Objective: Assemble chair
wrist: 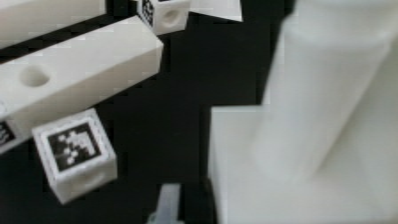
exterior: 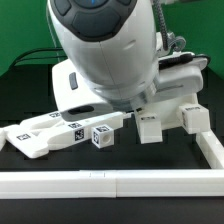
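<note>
Exterior view: the white Franka arm (exterior: 105, 50) bends low over a black surface (exterior: 30, 165) where the chair lies in loose white parts. A small tagged cube (exterior: 100, 137) sits on the surface just in front of the arm. Just beside the cube, to the exterior view's left of it, lies a low flat piece (exterior: 40, 138) bearing several black-and-white tags. To the exterior view's right of the cube hangs a chunky leg of a raised white part. Farther the same way, joined to the first, hangs a second leg (exterior: 196, 118). Behind the cube, a larger white block (exterior: 70, 85) shows past the arm, which hides part of it. Nearer the camera than the cube, a long white border rail (exterior: 110, 183) runs across the picture and turns a corner at the exterior view's right.

The arm's own bulk hides the pincer (wrist: 171, 205) from the exterior view. The wrist view catches only a grey sliver of it. The pincer is clenched, and the blurred close-up does not show whether anything sits between the jaws.

In the same close-up, a white bar with a round hole (wrist: 71, 80) lies just beside a one-tag cube (wrist: 75, 150). It cannot be told whether this is the tagged cube seen from outside. A thick white post (wrist: 338, 90), out of focus, rises from a pale slab (wrist: 249, 180) close to the lens.
</note>
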Available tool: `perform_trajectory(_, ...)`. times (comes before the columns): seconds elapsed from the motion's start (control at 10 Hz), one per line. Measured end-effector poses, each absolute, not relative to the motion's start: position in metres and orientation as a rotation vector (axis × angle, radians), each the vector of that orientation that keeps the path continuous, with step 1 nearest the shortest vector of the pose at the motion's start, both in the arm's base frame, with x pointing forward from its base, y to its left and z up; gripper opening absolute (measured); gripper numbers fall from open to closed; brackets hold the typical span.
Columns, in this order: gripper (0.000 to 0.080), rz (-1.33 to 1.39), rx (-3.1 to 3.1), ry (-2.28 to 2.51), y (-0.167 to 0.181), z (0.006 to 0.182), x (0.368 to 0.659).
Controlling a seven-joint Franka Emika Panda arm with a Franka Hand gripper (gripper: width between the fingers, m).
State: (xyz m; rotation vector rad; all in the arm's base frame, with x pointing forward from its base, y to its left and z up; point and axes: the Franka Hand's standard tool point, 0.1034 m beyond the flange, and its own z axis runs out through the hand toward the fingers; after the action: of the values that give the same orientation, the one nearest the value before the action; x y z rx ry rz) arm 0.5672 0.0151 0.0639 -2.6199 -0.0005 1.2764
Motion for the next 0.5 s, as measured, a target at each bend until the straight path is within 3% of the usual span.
perform_trajectory(0.5,0.0031,1.238,-2.662,-0.018,0.034,0.046,0.567)
